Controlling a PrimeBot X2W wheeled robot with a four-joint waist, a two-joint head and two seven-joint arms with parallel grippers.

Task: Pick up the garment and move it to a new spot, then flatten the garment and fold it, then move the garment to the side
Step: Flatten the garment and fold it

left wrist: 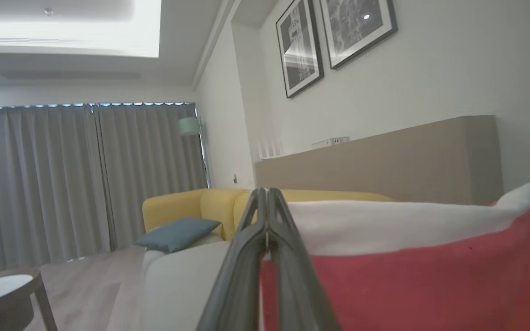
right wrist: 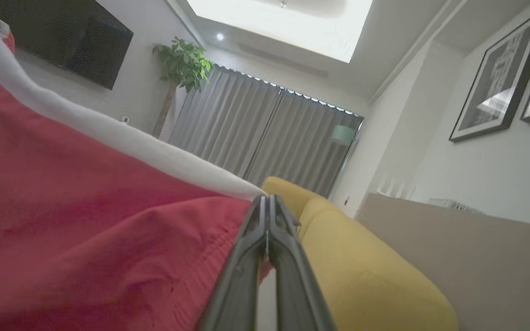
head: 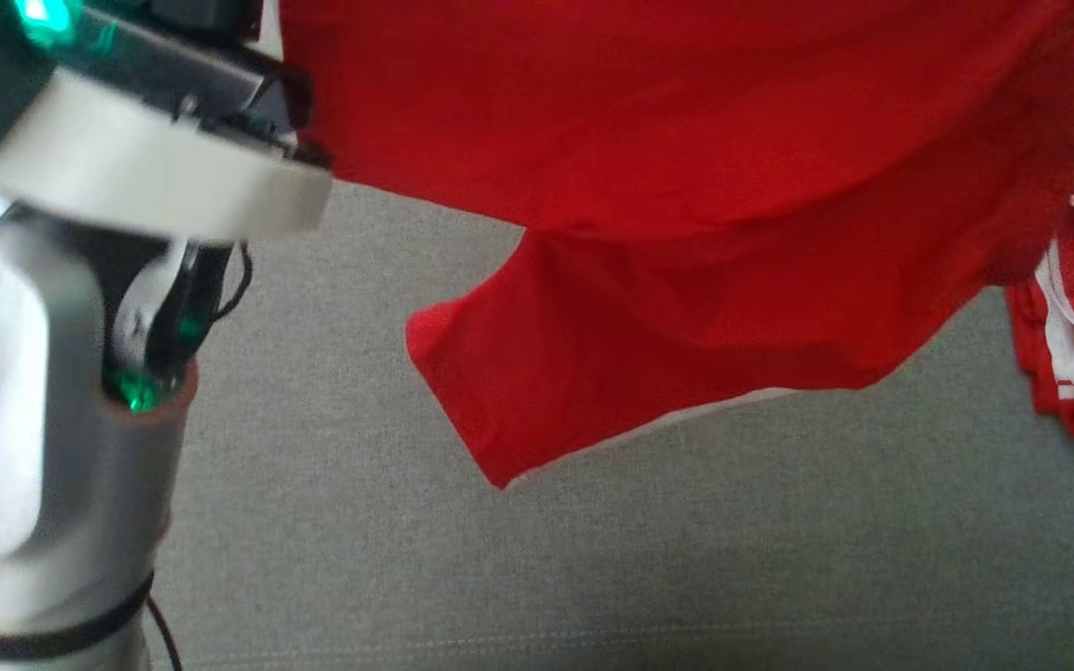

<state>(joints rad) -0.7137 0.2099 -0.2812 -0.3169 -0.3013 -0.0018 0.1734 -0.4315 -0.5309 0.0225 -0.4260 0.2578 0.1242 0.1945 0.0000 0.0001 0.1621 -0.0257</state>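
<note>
With the left gripper (left wrist: 266, 193) and right gripper (right wrist: 268, 198) clamped onto the white-trimmed edge of the red shirt (head: 686, 186), which hangs from 12 to 3 o'clock over the grey cushion (head: 593, 568), a shallow pinch could slip and drop a corner.

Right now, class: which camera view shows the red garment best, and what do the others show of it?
The head view: the red garment hangs spread wide, one sleeve dangling over grey fabric. Each wrist view shows a close-up red patch with a white edge, too near to tell its shape.
</note>
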